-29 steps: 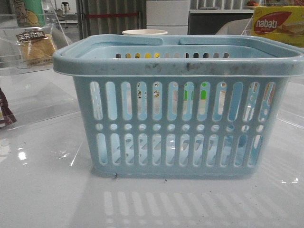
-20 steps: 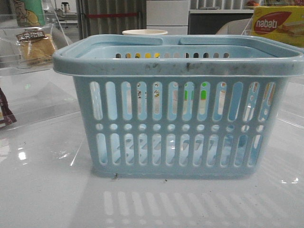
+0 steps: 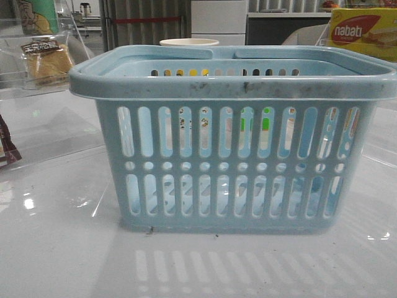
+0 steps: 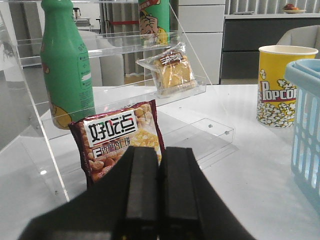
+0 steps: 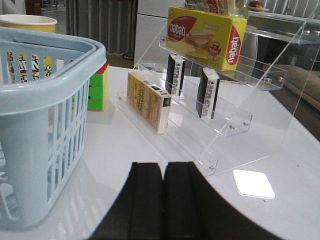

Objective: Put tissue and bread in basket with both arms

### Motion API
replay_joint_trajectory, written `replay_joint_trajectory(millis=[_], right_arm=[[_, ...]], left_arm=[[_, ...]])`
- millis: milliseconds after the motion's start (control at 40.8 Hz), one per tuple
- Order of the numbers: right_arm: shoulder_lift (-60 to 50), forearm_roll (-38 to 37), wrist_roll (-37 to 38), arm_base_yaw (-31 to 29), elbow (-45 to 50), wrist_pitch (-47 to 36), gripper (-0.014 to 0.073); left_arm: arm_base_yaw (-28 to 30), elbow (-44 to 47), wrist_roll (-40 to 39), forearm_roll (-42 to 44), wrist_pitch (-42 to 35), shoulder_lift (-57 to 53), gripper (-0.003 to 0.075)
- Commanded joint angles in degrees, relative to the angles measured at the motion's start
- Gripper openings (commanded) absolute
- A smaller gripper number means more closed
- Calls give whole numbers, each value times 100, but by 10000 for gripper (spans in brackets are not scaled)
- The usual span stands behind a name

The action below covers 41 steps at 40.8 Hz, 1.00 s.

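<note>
Over on the left side, the left gripper (image 4: pixel 159 200) is clenched with its two black fingers pressed flat together, nothing between them. Right ahead of it, pretty close, stands a red-brown snack packet (image 4: pixel 119 142) with a peanut picture, leaning on the bottom of a clear acrylic shelf (image 4: pixel 200 90). Beyond the packet to one side is a green bottle (image 4: pixel 65 65) on that shelf, and the bread (image 4: pixel 171 74) sits a step higher up, further back than the packet, in its clear wrapper. So the packet is the first thing in the way. A yellow popcorn cup (image 4: pixel 279 85) stands well off to the other side, next to the edge of the basket (image 3: pixel 236 161).

The basket sits mid-table, with bare white table (image 3: pixel 62 248) around it.

The right gripper (image 5: pixel 162 200) is shut tight too, empty. Ahead of it is another clear tiered rack (image 5: pixel 220 115); two thin dark packets (image 5: pixel 207 92) stand upright on its middle step, probably the tissue, though I can't make out the pattern. A pale yellow box (image 5: pixel 147 102) sits on the lowest step, the nabati box (image 5: pixel 207 32) on top, and a colourful cube (image 5: pixel 98 87) just by the basket. There's open tabletop between gripper and rack.
</note>
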Motion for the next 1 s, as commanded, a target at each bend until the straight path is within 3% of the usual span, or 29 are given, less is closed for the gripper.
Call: replay_joint_trajectory(millis=[0,269,441,784,979], right_arm=[[-109,-30,-38,-6,6,-486,58],[-109,-30,-38,-6,-212,-990,58],[-98,-30,-38,-6,-1126,-453,58],[1019,-30,-38,-6,-3322,968,58],[1872,-30,-38,-6,-4079,1826,58]], left_arm=[[11,-2,-56,-15,-577,-96,90],[11,-139,-56,46,-1000,-96,90],[11,-924,-56,22,-824,-74,90],[11,-3457,-56,22,774,1149,90],[11,-4364,-56,22,2005,2025,90]])
